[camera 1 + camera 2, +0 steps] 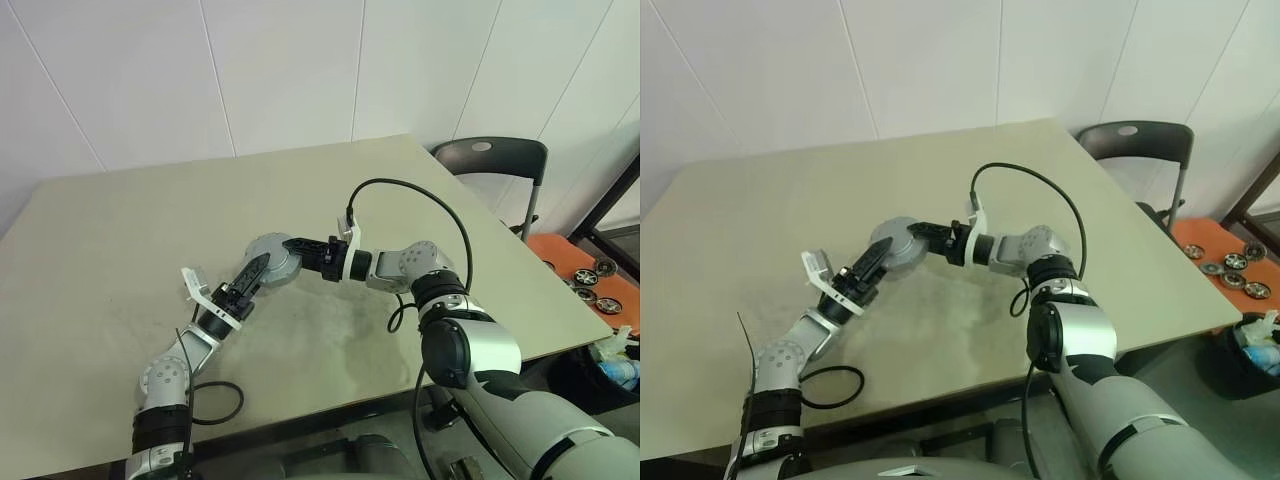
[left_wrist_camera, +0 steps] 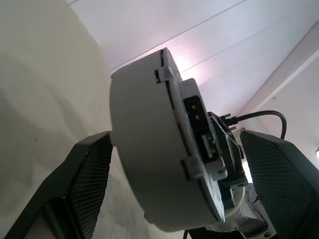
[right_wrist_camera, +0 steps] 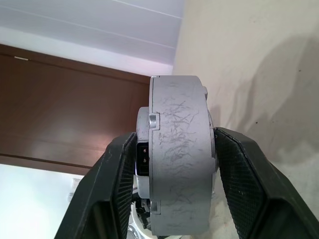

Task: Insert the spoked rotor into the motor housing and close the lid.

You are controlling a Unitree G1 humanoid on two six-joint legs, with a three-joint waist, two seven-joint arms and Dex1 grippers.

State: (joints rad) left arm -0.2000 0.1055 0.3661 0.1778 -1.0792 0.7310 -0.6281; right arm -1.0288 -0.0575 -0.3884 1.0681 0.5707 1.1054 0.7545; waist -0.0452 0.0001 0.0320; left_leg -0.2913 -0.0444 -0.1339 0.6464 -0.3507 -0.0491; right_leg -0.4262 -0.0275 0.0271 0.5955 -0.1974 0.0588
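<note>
Handover appears to be the step in hand. We find the motor housing [image 1: 272,258] raised off the desk [image 1: 120,230], above its middle and well in from every edge, clamped by the right claw [image 1: 300,244], whose two black fingers press on its opposite flat faces, as the right wrist view shows plainly [image 3: 182,164]. The left claw [image 1: 256,271] stands wide, its fingers [image 2: 87,179] spread to either side of the same housing; in the left wrist view a gap remains between each finger and the grey casing, so we judge it is not gripping.

The housing is a short round grey body with a scuffed rim and a small connector block on one face. We cannot see into it from any view, so we cannot tell whether the rotor is seated or whether the lid is on; neither part can be made out lying separately on the desk.

In our judgement the next move calls for the left claw to close squarely on the rim, clear of the connector block and of the right claw's fingers, before the right claw lets go. The risk we note is a release before the second grip is firm, which would drop the housing onto the desk.

A dark chair [image 1: 492,160] stands beyond the desk's far right corner.
</note>
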